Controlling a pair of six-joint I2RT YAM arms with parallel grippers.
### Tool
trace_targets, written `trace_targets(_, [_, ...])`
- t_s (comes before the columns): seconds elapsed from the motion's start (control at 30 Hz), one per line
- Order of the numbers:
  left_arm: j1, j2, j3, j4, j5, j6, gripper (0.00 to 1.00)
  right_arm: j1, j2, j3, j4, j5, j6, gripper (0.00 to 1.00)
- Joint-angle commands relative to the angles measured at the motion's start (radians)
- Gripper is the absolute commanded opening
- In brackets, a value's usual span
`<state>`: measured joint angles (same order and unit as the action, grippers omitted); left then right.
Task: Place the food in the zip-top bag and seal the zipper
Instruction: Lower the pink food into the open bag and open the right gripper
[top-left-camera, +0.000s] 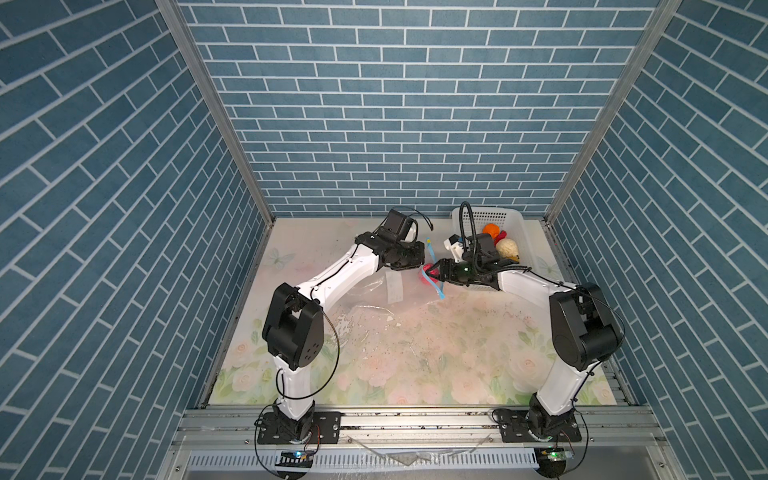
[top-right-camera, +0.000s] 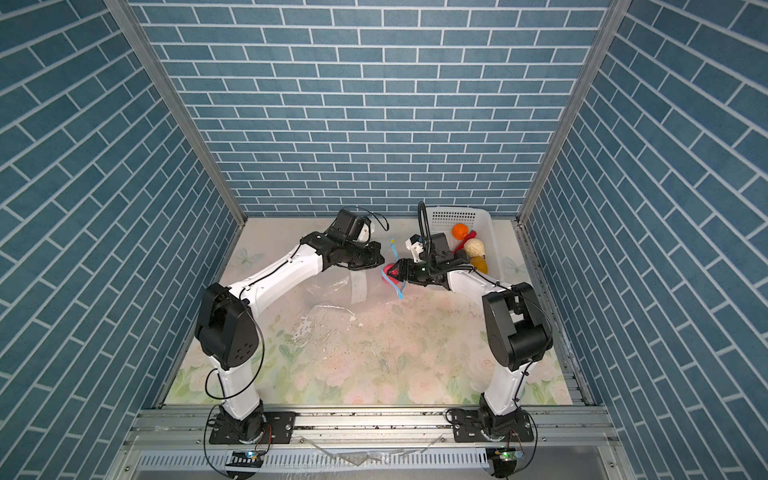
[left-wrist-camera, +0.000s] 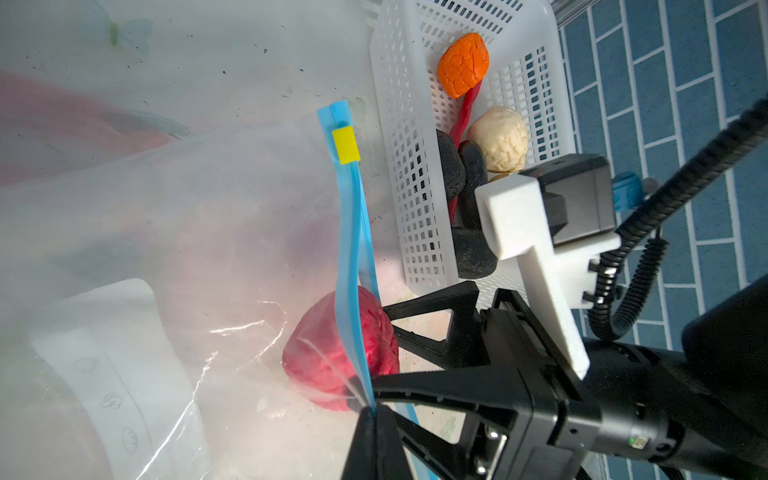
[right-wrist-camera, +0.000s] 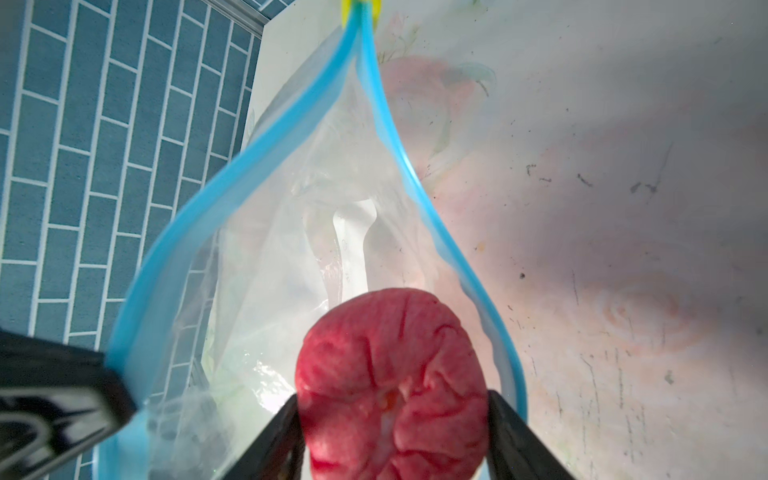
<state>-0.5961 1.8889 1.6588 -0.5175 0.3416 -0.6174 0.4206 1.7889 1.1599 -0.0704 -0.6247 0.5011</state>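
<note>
The clear zip-top bag (top-left-camera: 374, 291) lies on the floral table with its mouth toward the basket. My left gripper (left-wrist-camera: 374, 409) is shut on one lip of the light-blue zipper (left-wrist-camera: 351, 232) and holds it up, so the mouth gapes. The yellow slider (left-wrist-camera: 345, 145) sits at the zipper's far end. My right gripper (right-wrist-camera: 390, 411) is opening around a pink food lump (right-wrist-camera: 390, 345), fingers at both its sides, just inside the mouth. More food lies in the basket: an orange lump (left-wrist-camera: 462, 62), a cream lump (left-wrist-camera: 498, 139), a red chili (left-wrist-camera: 467, 112) and black lumps (left-wrist-camera: 451, 166).
The white perforated basket (top-left-camera: 490, 218) stands at the back right, close behind my right wrist. A white label (top-left-camera: 394, 286) shows on the bag. Blue brick-patterned walls close in three sides. The table's front half is bare.
</note>
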Motion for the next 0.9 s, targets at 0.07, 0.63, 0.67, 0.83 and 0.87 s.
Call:
trace_targets(0.07, [-0.008, -0.029, -0.013, 0.010, 0.005, -0.002, 0.01, 0.006, 0.013, -0.010, -0.023, 0.017, -0.025, 0.73])
trace_targets(0.63, [-0.008, -0.037, -0.027, 0.017, 0.006, -0.002, 0.01, 0.009, 0.009, 0.008, -0.050, 0.022, -0.025, 0.74])
trace_targets(0.67, [-0.009, -0.040, -0.029, 0.017, 0.005, 0.001, 0.01, 0.009, 0.009, 0.010, -0.055, 0.020, -0.023, 0.73])
trace_targets(0.83, [-0.007, -0.042, -0.027, -0.004, -0.017, 0.016, 0.02, 0.009, 0.010, 0.044, -0.093, 0.020, -0.022, 0.71])
trace_targets(0.87, [-0.007, -0.042, -0.030, -0.003, -0.017, 0.018, 0.01, 0.009, 0.006, 0.054, -0.105, 0.022, -0.027, 0.71])
